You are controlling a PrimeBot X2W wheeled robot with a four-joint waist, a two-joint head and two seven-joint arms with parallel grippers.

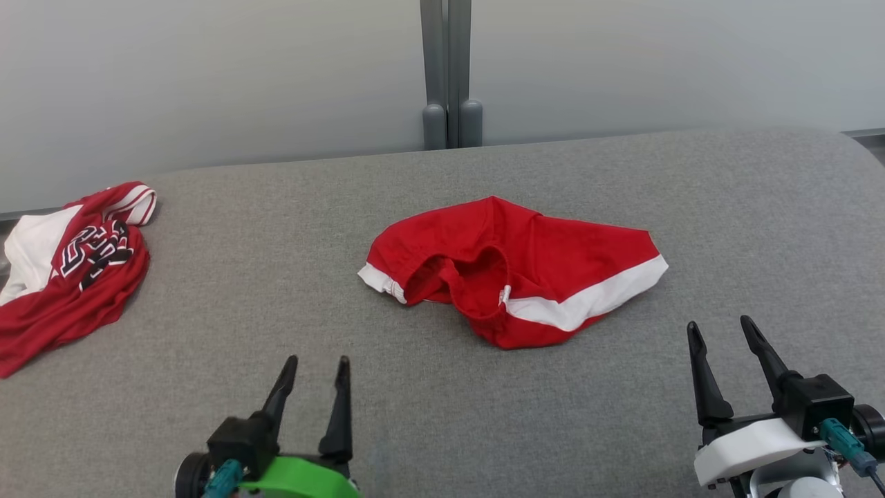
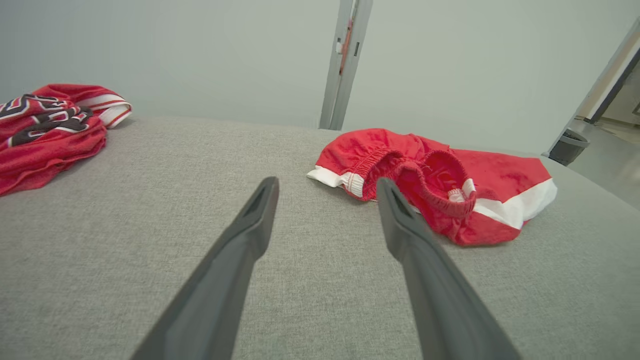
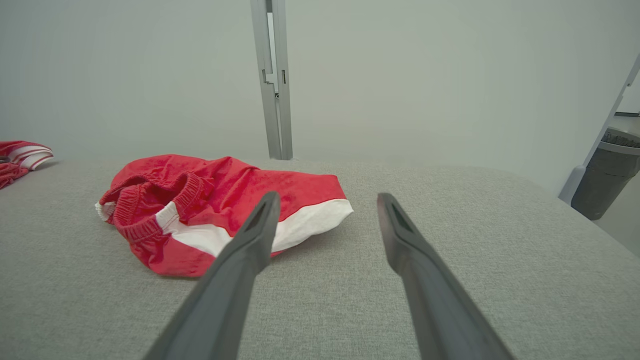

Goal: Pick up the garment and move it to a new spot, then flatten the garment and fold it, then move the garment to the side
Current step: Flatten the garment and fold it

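The red shorts (image 1: 553, 256) are lying in the middle of the bench (image 1: 442, 429), long axis running left to right; the left gripper (image 1: 317, 362) and right gripper (image 1: 719, 324) are both standing spread, holding nothing, with the shorts ahead and between the 2, the right 1 seeming nearer.

shorts (image 1: 525, 256): soft matt cloth | table (image 1: 442, 415): grey woven fabric, rough, matt

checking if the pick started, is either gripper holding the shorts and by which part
Nothing is held. The left gripper and right gripper are open and empty; the red shorts lie untouched ahead of them.
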